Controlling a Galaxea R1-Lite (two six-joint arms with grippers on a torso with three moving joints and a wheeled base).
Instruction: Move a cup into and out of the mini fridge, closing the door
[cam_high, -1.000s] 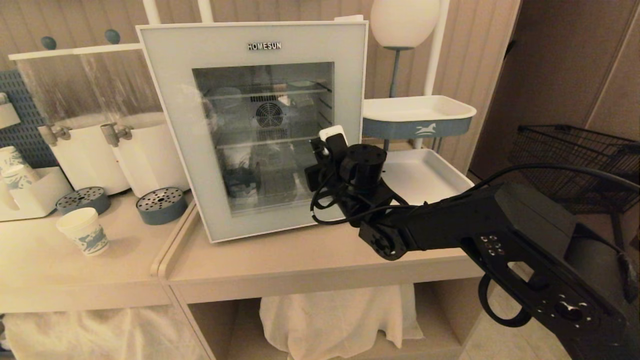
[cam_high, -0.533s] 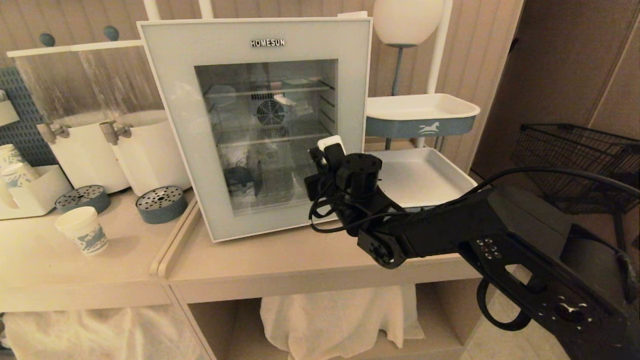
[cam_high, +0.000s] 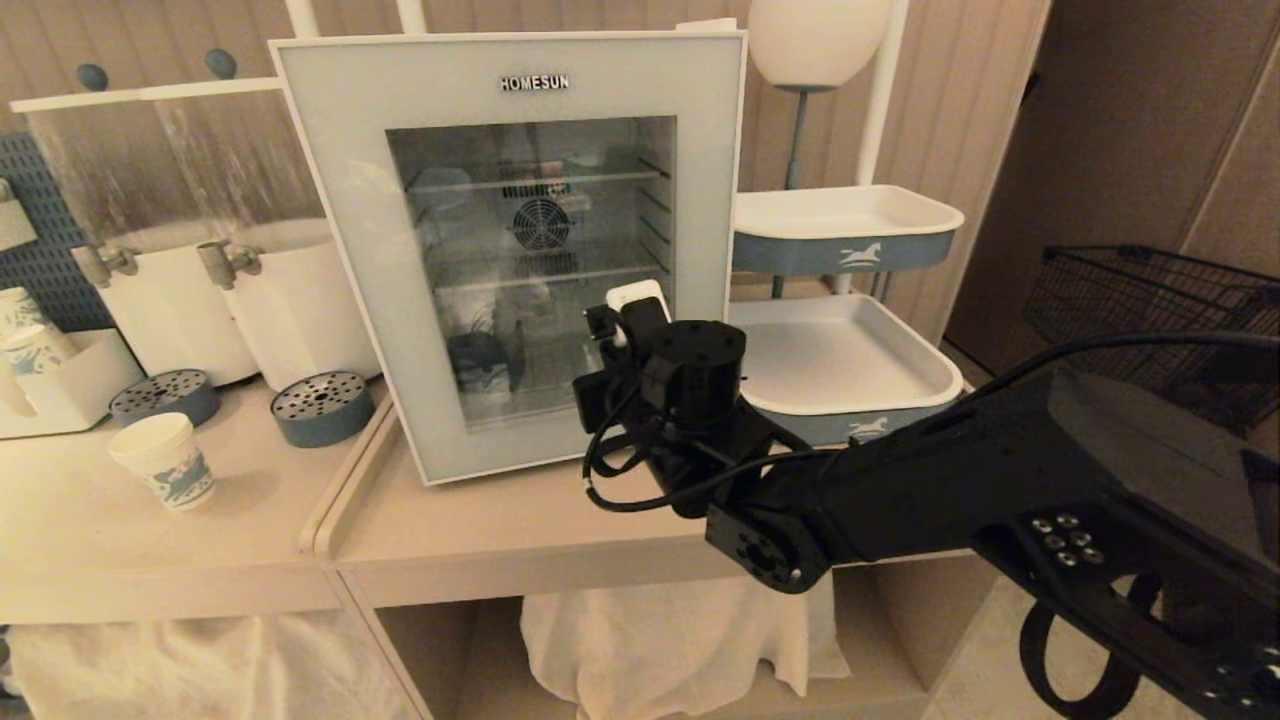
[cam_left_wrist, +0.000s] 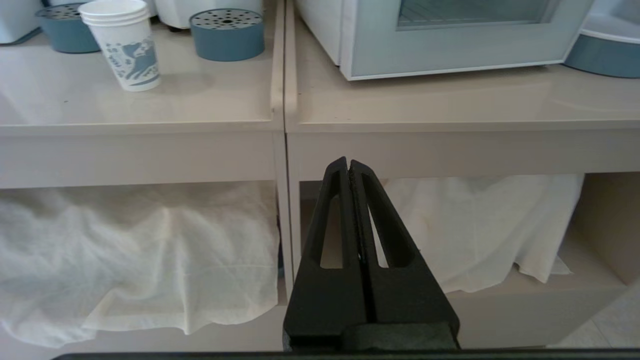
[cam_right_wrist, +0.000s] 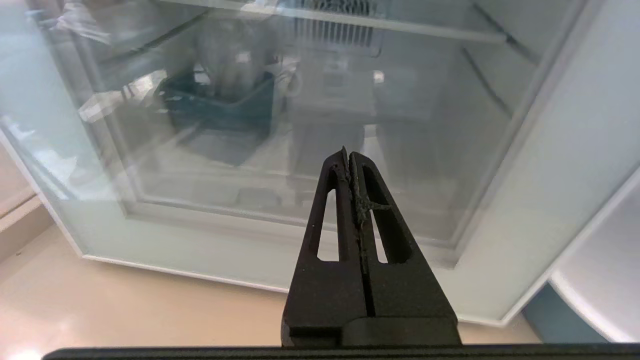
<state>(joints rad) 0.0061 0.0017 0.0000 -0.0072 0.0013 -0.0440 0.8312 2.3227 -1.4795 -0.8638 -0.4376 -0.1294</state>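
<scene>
Both hands are sitting pinched shut and empty: your right hand (cam_right_wrist: 349, 155) is hovering just before the door (cam_high: 520, 250) of the mini fridge (cam_high: 712, 30), probably for pressing it closed, with no tall cup showing nearby.

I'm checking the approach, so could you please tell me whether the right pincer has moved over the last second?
Yes. The right pincer, shut, has shifted left across the door, from near the window's right edge toward its middle.

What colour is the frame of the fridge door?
Pale blue-grey around the glass window of the door; the head view shows it best.
</scene>
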